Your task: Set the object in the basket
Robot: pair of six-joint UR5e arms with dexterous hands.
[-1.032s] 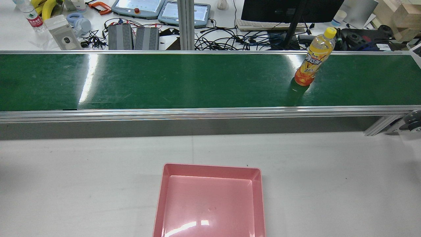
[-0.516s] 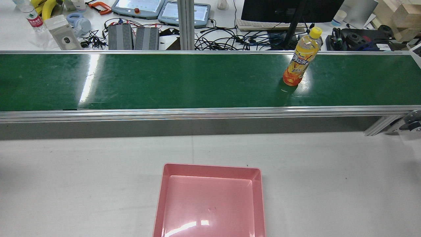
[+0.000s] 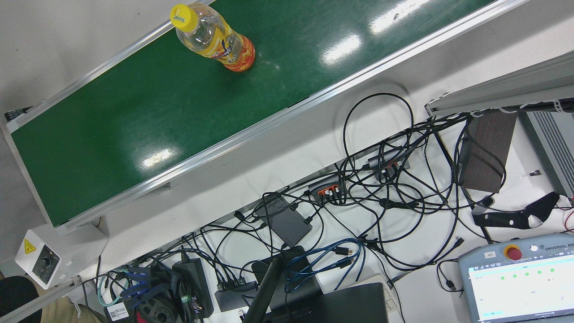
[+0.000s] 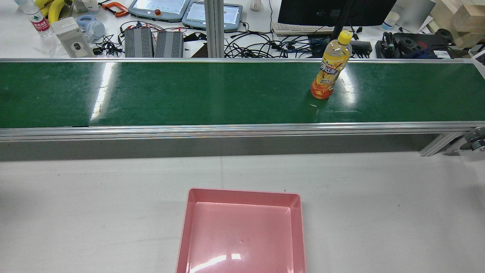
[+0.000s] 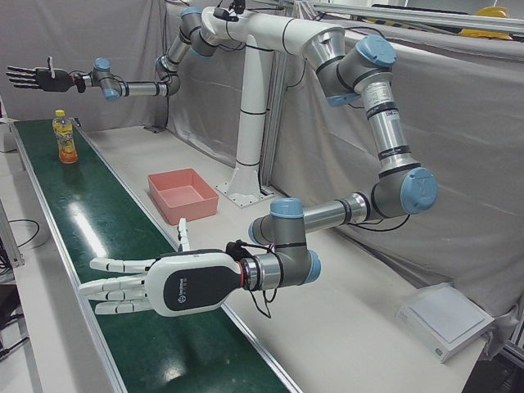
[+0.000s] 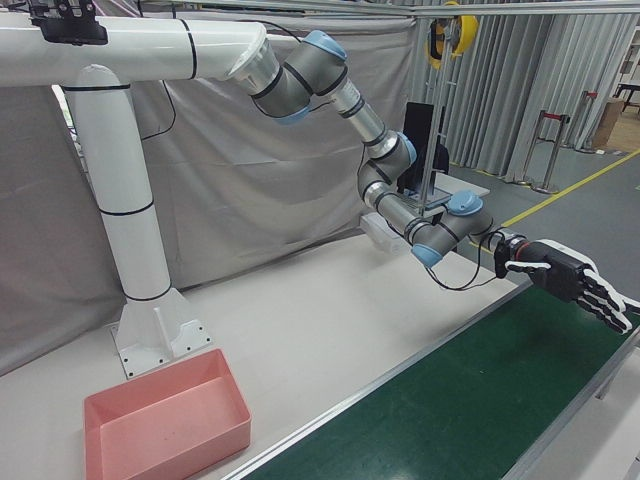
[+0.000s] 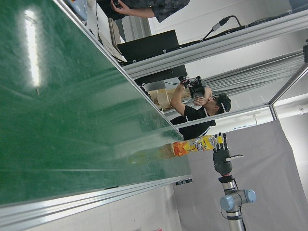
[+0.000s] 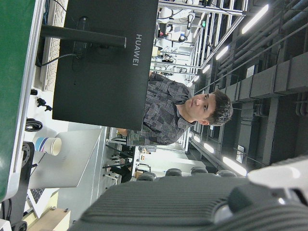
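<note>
Nearest you on the robot's side, the pink basket sits on the white table, with nothing in it. Beyond it runs the green conveyor belt, and your bottle, orange drink with a yellow cap, stands upright on it, right of the belt's middle in the rear view and well apart from the basket. Your left hand hangs flat over the belt's left stretch with its fingers spread and holding nothing; the bottle is far down the belt from it, small in the left hand view. Your right hand, the dark one, hovers over the belt's right end, fingers straight and apart, also holding nothing. In the left-front view that hand is above and just past the bottle, not touching it. Farther off, the bench holds tangled cables, a teach pendant and a black monitor.
</note>
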